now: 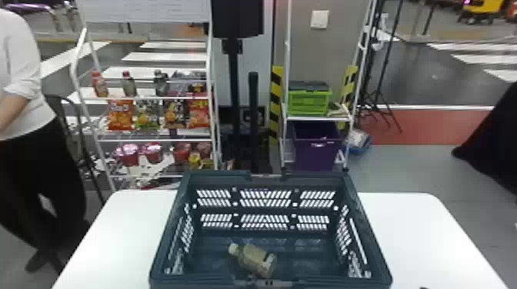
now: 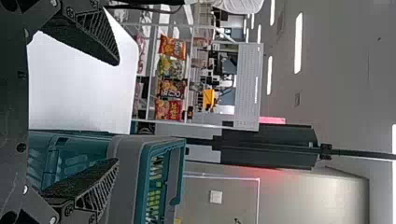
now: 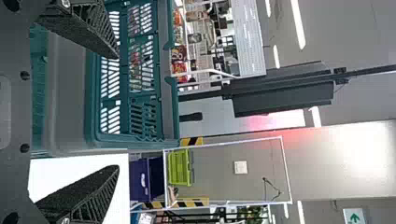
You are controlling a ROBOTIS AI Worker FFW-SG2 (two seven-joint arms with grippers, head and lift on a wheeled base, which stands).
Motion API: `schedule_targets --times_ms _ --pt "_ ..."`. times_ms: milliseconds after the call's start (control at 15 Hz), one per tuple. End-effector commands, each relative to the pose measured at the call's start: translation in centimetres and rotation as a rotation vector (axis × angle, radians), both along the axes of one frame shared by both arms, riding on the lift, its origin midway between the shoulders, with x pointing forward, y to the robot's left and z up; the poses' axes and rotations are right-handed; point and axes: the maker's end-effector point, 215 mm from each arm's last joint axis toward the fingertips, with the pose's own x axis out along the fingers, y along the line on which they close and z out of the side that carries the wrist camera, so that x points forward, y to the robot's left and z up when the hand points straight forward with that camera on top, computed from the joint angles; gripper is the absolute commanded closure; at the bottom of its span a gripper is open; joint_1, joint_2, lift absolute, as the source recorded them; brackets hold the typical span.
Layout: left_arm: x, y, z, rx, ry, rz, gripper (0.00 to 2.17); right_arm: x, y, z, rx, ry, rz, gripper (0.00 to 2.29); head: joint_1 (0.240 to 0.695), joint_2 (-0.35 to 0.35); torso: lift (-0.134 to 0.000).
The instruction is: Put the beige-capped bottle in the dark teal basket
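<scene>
Left gripper [image 2: 117, 112] and right gripper [image 1: 424, 287]: released, fingers spread

Beige-capped bottle [image 1: 254, 260]: on its side inside dark teal basket [image 1: 371, 230], behind the near wall. Basket: on white table [image 1: 407, 219]. Beyond: snack rack [image 1: 154, 97], left; green crate [image 1: 309, 103] above purple bin [image 1: 315, 153], right.

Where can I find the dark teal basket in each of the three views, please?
Head view: the basket is at the bottom centre, on the white table.
Left wrist view: the basket is partly behind one finger of the left hand.
Right wrist view: the basket is partly behind one finger of the right hand.
Shared landmark: the white rack with snack bags.
</scene>
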Motion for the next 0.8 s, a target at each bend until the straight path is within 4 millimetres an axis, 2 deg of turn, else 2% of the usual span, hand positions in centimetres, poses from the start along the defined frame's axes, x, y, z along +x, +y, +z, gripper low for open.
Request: schedule_targets --times_ms 0,267,400,733 --pt "-0.1 -0.1 0.2 0.004 -0.002 -0.001 0.15 -1.7 -0.7 -1.2 -0.003 0.015 -0.009 0.04 0.499 0.000 0.000" --pt "-0.3 0.0 0.7 -0.003 -0.019 0.013 0.15 -3.9 -2.2 -1.9 -0.018 -0.003 -0.029 0.04 0.499 0.000 0.000" --pt "-0.8 0.1 1.6 -0.012 -0.046 0.021 0.15 -5.0 -3.0 -1.5 -0.027 -0.032 -0.037 0.04 0.499 0.000 0.000" --pt "-1.1 0.1 2.0 -0.017 -0.045 0.021 0.15 -5.9 -2.9 -2.1 -0.017 -0.033 -0.034 0.04 0.499 0.000 0.000"
